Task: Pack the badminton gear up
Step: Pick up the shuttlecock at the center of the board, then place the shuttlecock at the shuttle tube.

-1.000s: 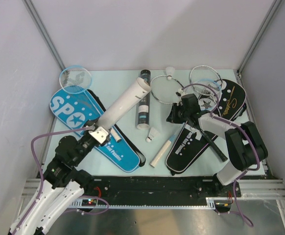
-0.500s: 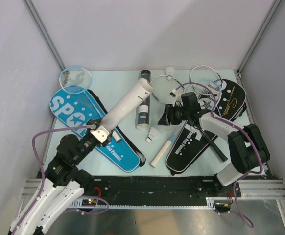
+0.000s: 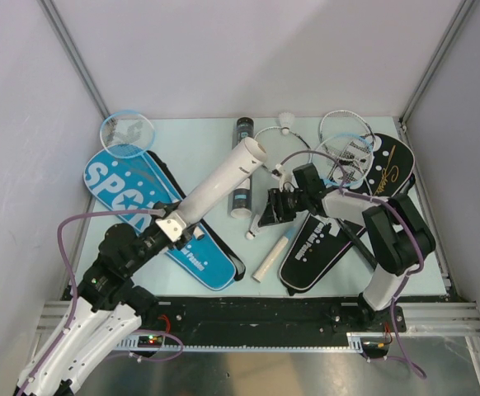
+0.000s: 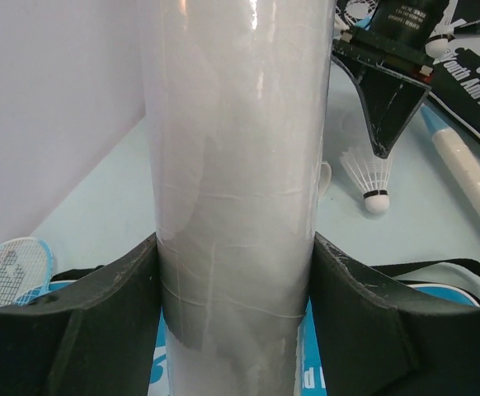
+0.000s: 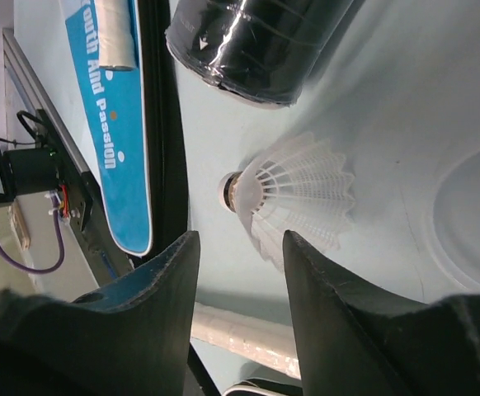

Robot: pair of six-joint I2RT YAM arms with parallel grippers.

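My left gripper (image 3: 176, 223) is shut on a long white tube (image 3: 219, 184) and holds it tilted up with its open end toward the far right; in the left wrist view the tube (image 4: 236, 148) fills the space between the jaws. My right gripper (image 3: 271, 211) is open and low over the table, with a white plastic shuttlecock (image 3: 254, 228) just beyond its fingertips. In the right wrist view that shuttlecock (image 5: 302, 194) lies on its side just past the open jaws (image 5: 240, 239). A black tube (image 3: 242, 169) lies beside it. A second shuttlecock (image 3: 287, 121) sits at the back.
A blue SPORT cover (image 3: 133, 194) lies under the left arm, and a light blue racket (image 3: 127, 132) is behind it. Silver rackets (image 3: 283, 150) and one black cover (image 3: 321, 243) (image 3: 390, 169) lie on the right. A white racket grip (image 3: 273, 256) lies near the front.
My right gripper has moved left and toward the near side, down to the shuttlecock by the black tube. My left gripper has shifted the white tube slightly to the right.
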